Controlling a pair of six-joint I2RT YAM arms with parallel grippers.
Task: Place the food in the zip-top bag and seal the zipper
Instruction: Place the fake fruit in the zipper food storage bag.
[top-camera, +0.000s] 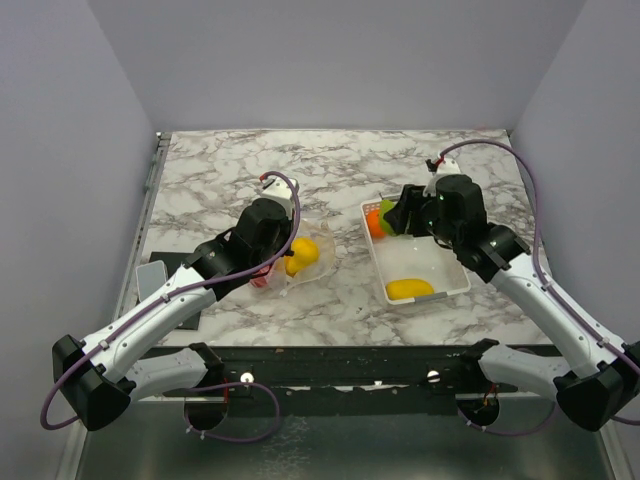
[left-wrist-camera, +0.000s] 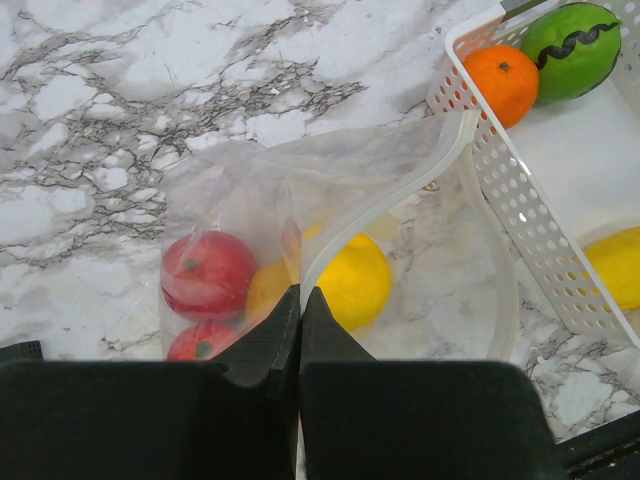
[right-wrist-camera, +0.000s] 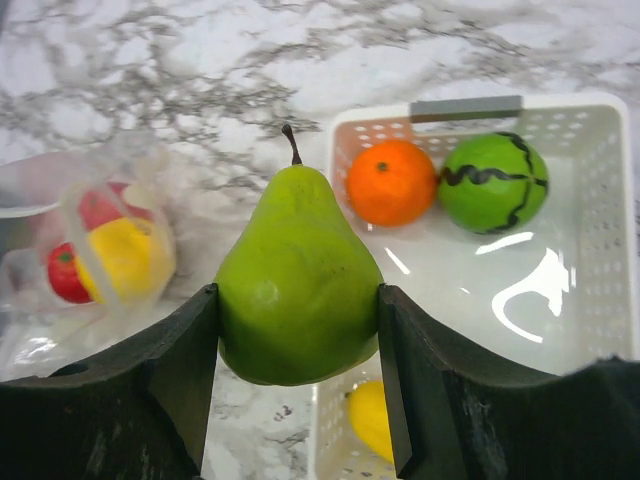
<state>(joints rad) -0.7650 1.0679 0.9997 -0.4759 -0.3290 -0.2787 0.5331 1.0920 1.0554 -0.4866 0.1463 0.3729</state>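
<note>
Right hand (right-wrist-camera: 298, 305) grips the pear (right-wrist-camera: 296, 250) at the tray (right-wrist-camera: 600, 200) edge; left hand (left-wrist-camera: 301, 300), closed, pinches the zipper (left-wrist-camera: 452, 140) of the bag (left-wrist-camera: 225, 190) on the counter (left-wrist-camera: 100, 100). Carry the pear low into the open mouth before releasing.

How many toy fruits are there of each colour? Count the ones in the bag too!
Red: 2 red fruits, in the bag
Yellow: 2 yellow fruits, one in the bag, one in the tray
Orange: 1 orange, in the tray
Green: 2, a held pear and a striped ball
Total: 7
</note>
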